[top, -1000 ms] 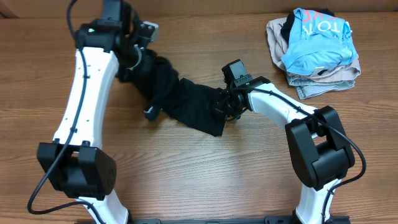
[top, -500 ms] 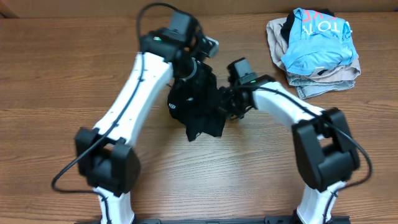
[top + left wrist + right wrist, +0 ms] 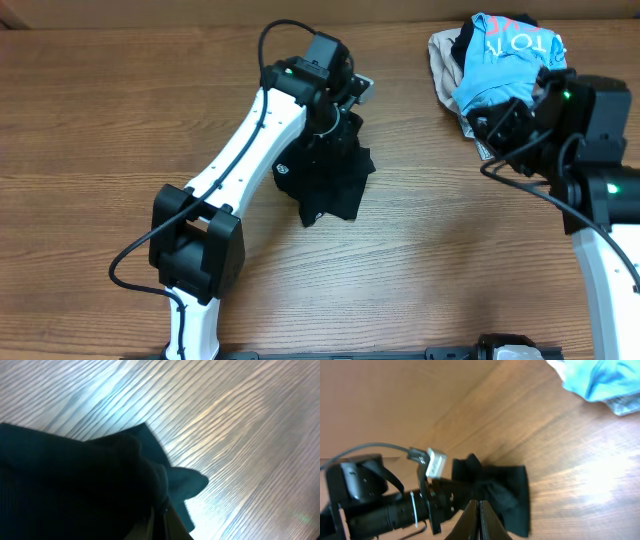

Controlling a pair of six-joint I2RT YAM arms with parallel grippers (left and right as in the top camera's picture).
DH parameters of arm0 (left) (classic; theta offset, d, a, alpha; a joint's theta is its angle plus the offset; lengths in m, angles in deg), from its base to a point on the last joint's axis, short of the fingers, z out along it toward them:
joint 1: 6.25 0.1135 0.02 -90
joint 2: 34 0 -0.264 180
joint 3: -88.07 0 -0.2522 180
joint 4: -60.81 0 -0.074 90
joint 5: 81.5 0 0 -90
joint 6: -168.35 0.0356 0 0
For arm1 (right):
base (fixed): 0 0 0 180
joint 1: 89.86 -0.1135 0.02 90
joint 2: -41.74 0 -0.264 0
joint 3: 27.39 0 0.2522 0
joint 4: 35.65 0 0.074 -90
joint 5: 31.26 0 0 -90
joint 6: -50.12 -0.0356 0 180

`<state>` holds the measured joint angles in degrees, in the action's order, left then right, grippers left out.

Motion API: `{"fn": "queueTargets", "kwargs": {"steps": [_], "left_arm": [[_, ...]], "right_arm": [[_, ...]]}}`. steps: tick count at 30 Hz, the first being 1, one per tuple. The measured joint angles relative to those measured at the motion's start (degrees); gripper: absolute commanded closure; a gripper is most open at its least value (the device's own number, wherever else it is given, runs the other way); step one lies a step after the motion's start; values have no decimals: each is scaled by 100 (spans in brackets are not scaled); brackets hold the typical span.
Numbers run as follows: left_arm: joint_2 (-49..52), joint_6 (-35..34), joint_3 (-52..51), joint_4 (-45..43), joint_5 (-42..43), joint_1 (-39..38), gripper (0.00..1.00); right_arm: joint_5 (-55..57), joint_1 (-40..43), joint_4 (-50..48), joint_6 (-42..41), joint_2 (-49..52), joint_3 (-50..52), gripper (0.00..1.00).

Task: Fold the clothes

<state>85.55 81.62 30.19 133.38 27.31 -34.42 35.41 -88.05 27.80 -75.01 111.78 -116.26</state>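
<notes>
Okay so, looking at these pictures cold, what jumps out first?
A crumpled black garment lies bunched in the middle of the wooden table, with the left gripper shut on its upper edge. At the back right sits a pile of beige garments topped by a light blue shirt, and the right gripper hangs shut and empty near it.
</notes>
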Motion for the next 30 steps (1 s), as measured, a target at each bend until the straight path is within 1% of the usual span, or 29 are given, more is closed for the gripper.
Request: {"fn": "queueTargets", "kwargs": {"steps": [3, 6, 7, 8, 9, 12, 14, 15, 19, 21, 23, 25, 27, 30], "left_arm": [[0, 0, 0, -4, 39, -105, 96], [0, 0, 2, 175, 157, -151, 96], [0, 0, 0, 293, 229, -162, 91], [0, 7, 0, 361, 271, -170, 81], [0, 7, 0, 457, 332, -190, 74], [0, 0, 0, 719, 472, -319, 40], [0, 0, 0, 791, 525, -455, 25], [0, -2, 0, 778, 538, -507, 20], [33, -85, 205, 833, 568, -553, 9], [103, -151, 680, 973, 575, -400, 2], [157, -238, 1421, 1049, 588, -101, 0], [164, -339, 2199, 1099, 590, 306, 0], [157, -428, 3018, 1102, 590, 820, 0], [107, -505, 3803, 1176, 588, 1543, 0]], "right_arm": [[131, 9, 302, 92, 46, 2, 96], [278, 9, 428, 140, 166, 2, 96], [326, 9, 435, 153, 190, 2, 95], [354, 9, 433, 166, 197, 2, 94], [391, 11, 433, 173, 199, 2, 93], [450, 63, 431, 240, 197, 2, 92], [479, 140, 428, 267, 197, 2, 93], [490, 175, 426, 282, 197, 2, 93], [516, 221, 378, 393, 197, 2, 91], [514, 219, 378, 481, 197, 2, 88], [507, 212, 380, 584, 197, 2, 84], [509, 140, 350, 697, 210, 2, 78], [494, -13, 240, 817, 267, 2, 70], [459, -448, -190, 1064, 507, 2, 51]]}}
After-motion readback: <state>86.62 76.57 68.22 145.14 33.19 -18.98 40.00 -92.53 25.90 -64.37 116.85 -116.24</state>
